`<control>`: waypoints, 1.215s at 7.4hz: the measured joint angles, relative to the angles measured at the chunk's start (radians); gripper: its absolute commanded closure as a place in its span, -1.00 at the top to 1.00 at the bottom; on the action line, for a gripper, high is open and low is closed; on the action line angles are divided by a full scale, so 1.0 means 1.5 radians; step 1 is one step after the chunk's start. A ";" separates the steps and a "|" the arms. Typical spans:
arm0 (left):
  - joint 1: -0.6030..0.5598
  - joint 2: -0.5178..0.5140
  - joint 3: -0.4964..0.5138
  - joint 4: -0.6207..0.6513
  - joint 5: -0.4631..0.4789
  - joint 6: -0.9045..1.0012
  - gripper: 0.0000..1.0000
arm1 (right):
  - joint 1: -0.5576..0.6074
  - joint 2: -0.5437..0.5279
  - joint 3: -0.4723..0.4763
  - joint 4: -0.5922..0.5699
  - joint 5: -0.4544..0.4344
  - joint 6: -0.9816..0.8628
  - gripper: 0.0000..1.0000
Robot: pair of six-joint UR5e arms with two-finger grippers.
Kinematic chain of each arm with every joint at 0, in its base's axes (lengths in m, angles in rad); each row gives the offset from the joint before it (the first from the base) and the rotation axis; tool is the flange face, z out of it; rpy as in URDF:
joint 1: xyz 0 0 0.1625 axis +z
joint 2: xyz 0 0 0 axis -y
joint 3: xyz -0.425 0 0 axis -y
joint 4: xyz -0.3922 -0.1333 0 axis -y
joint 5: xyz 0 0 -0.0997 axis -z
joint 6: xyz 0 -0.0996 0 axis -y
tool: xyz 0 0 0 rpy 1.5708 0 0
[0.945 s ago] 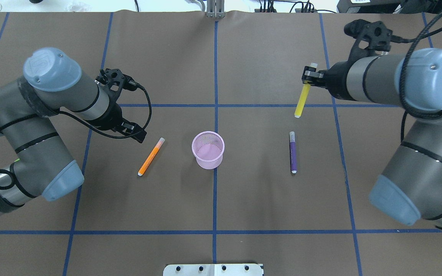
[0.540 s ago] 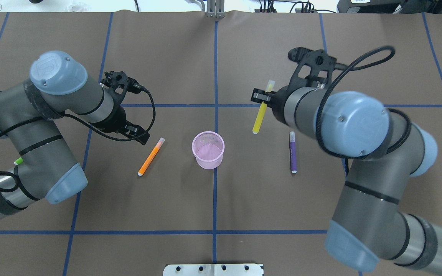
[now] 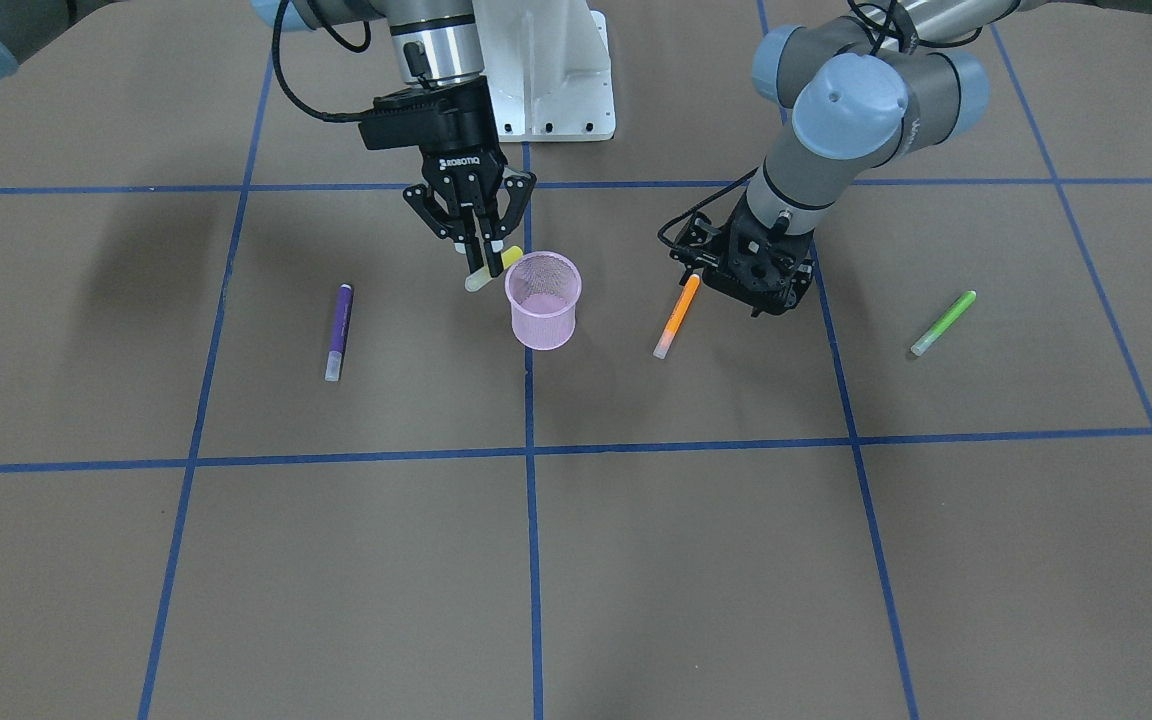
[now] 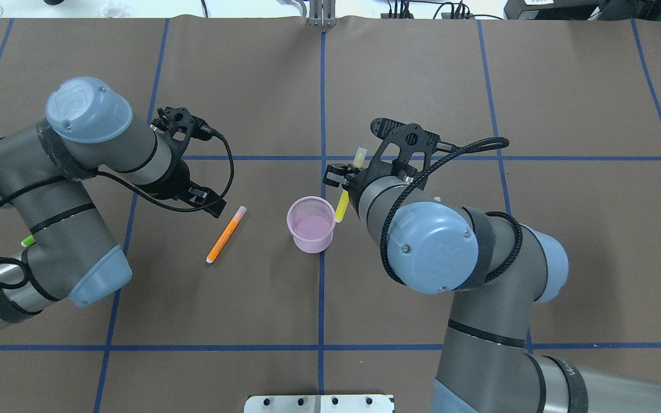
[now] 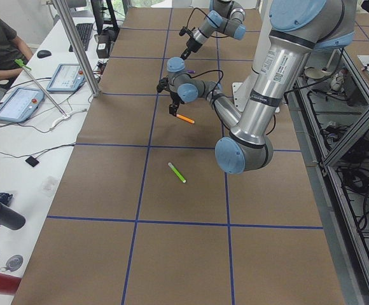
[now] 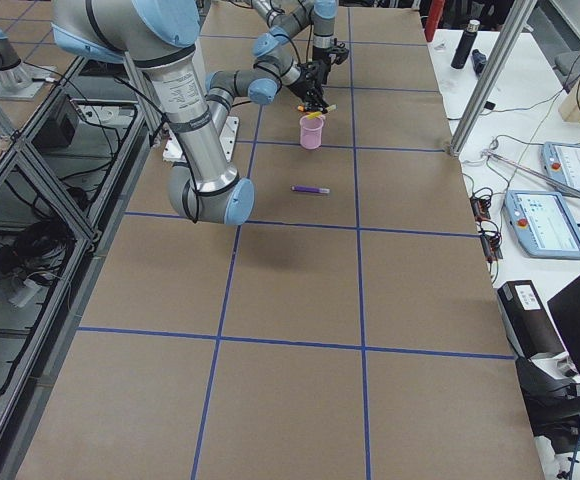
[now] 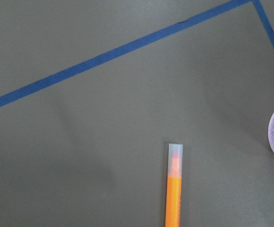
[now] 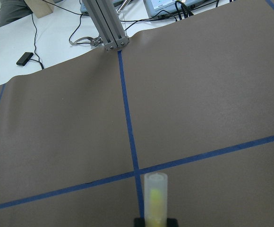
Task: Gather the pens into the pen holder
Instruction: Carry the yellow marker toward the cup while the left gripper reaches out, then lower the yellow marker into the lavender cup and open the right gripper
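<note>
My right gripper (image 4: 346, 179) is shut on the yellow pen (image 4: 341, 209) and holds it tilted, above the table, right beside the rim of the pink mesh pen holder (image 4: 311, 225). The front view shows the pen (image 3: 508, 259) at the holder's (image 3: 543, 300) robot-side edge. Its pale cap shows at the bottom of the right wrist view (image 8: 155, 198). My left gripper (image 4: 207, 201) is open and empty, just beside the cap end of the orange pen (image 4: 226, 234), which lies flat. The purple pen (image 3: 338, 331) and the green pen (image 3: 943, 323) lie flat on the table.
The white robot base (image 3: 556, 80) stands at the robot's edge of the table. Blue tape lines (image 4: 322, 298) cross the brown table cover. My right arm covers the purple pen in the overhead view. An operator's bench with tablets (image 5: 19, 101) runs along the far side.
My right arm has swung left with the yellow pen, from the far right to beside the pen holder. My left gripper has shifted slightly toward the orange pen.
</note>
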 measured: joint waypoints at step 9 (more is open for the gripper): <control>0.049 -0.022 0.029 -0.002 0.000 -0.019 0.91 | -0.024 0.014 -0.055 0.018 -0.030 0.003 1.00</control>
